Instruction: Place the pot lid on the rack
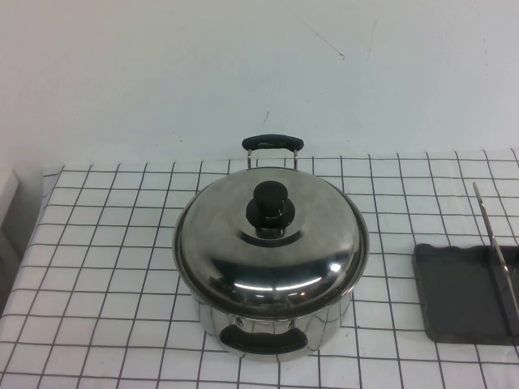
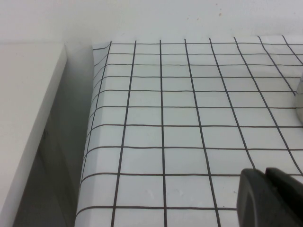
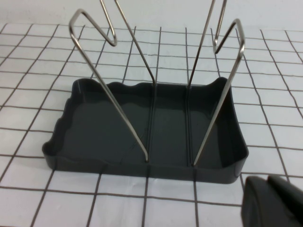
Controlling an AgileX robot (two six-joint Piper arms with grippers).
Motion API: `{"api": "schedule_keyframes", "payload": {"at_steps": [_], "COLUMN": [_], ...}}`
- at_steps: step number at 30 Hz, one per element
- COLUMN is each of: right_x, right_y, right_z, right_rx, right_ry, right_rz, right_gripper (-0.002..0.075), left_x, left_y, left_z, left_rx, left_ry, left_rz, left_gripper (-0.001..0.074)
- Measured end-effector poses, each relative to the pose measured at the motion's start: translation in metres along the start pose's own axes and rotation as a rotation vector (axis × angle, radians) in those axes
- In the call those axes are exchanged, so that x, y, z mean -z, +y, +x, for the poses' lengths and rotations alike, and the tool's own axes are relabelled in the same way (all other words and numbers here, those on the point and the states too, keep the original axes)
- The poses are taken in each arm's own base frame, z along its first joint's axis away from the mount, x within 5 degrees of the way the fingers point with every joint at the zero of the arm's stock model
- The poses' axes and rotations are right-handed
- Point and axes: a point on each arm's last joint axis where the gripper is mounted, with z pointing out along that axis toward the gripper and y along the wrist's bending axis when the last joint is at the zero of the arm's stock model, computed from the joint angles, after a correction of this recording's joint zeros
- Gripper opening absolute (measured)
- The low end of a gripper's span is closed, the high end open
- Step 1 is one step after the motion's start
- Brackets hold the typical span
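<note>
The shiny domed pot lid (image 1: 308, 251) with its black knob (image 1: 271, 209) sits on the steel pot (image 1: 324, 328) in the middle of the checked table. The dark grey rack (image 1: 454, 292) with upright wire bars (image 1: 495, 243) lies at the right edge, apart from the pot. In the right wrist view the rack (image 3: 142, 168) is close in front of my right gripper (image 3: 270, 198), which is shut and empty. My left gripper (image 2: 267, 189) is shut and empty over bare cloth near the table's left side. Neither gripper shows in the high view.
A white ledge (image 2: 28, 118) stands beyond the table's left edge, with a gap between. A white wall runs behind the table. The pot has black handles at the front (image 1: 263, 340) and back (image 1: 272, 143).
</note>
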Motion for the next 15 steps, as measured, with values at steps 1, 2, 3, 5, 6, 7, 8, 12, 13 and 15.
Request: {"api": "schedule_keyframes", "payload": {"at_steps": [1,2,3,5,6,7,8,12,13,15], "right_x": [0.0000,0.0000,0.0000,0.0000,0.0000,0.0000,0.0000,0.0000,0.0000,0.0000], "right_y": [0.0000,0.0000,0.0000,0.0000,0.0000,0.0000,0.0000,0.0000,0.0000,0.0000], "right_z": [0.0000,0.0000,0.0000,0.0000,0.0000,0.0000,0.0000,0.0000,0.0000,0.0000], "right_rx": [0.000,0.000,0.000,0.000,0.000,0.000,0.000,0.000,0.000,0.000], "right_ry": [0.000,0.000,0.000,0.000,0.000,0.000,0.000,0.000,0.000,0.000], "right_rz": [0.000,0.000,0.000,0.000,0.000,0.000,0.000,0.000,0.000,0.000], "right_gripper": [-0.0003,-0.0003,-0.0003,-0.0003,-0.0003,-0.0003,-0.0003,-0.0003,-0.0003,-0.0003], "left_x": [0.0000,0.0000,0.0000,0.0000,0.0000,0.0000,0.0000,0.0000,0.0000,0.0000], "left_y": [0.0000,0.0000,0.0000,0.0000,0.0000,0.0000,0.0000,-0.0001,-0.0005,-0.0020], "left_z": [0.0000,0.0000,0.0000,0.0000,0.0000,0.0000,0.0000,0.0000,0.0000,-0.0003], "left_rx": [0.000,0.000,0.000,0.000,0.000,0.000,0.000,0.003,0.013,0.057], "left_ry": [0.000,0.000,0.000,0.000,0.000,0.000,0.000,0.000,0.000,-0.003], "left_rz": [0.000,0.000,0.000,0.000,0.000,0.000,0.000,0.001,0.005,0.022], "left_gripper": [-0.0001,-0.0001,-0.0001,-0.0001,-0.0001,-0.0001,-0.0001,-0.0001,-0.0001,-0.0001]}}
